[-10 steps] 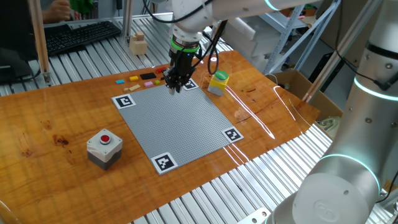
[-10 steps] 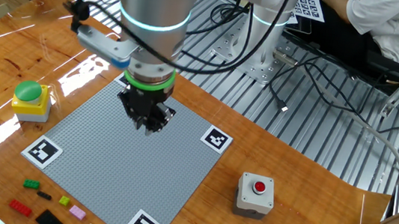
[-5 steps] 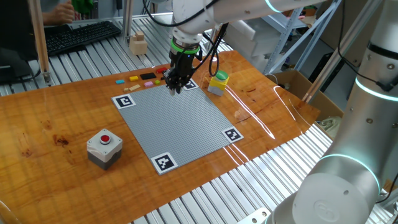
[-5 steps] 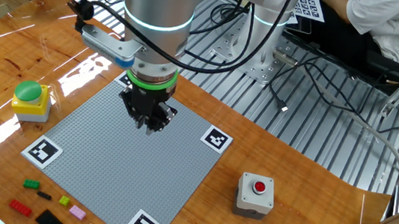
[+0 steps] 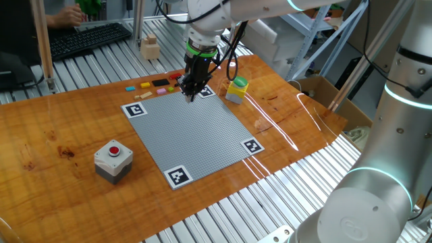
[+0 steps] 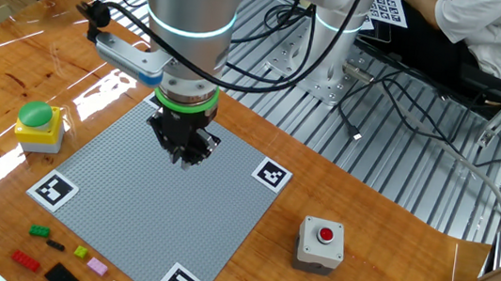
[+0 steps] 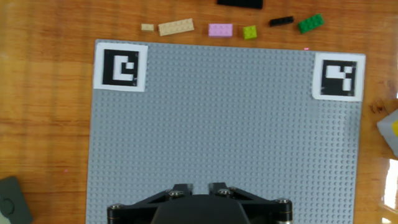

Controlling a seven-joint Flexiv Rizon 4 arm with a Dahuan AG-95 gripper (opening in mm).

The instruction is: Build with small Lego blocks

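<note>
Several small Lego blocks lie in a row on the wood beyond the plate's far edge: tan (image 7: 176,27), pink (image 7: 220,30), yellow-green (image 7: 250,32), thin black (image 7: 281,21) and green (image 7: 310,23). They also show in the other fixed view, with green (image 6: 39,230), red (image 6: 26,260) and pink (image 6: 97,266) among them. The grey studded plate (image 5: 192,131) carries no blocks. My gripper (image 5: 189,96) hovers low over the plate (image 6: 129,212), near its middle. Its fingers (image 7: 182,186) stand close together and hold nothing.
A grey box with a red button (image 5: 113,160) stands beside the plate. A yellow box with a green cap (image 5: 236,90) stands by another corner. A pale wooden block (image 5: 149,47) sits on the metal rails behind. Black-and-white markers (image 7: 120,68) sit on the plate's corners.
My gripper has barely shifted over the plate. The blocks have not moved.
</note>
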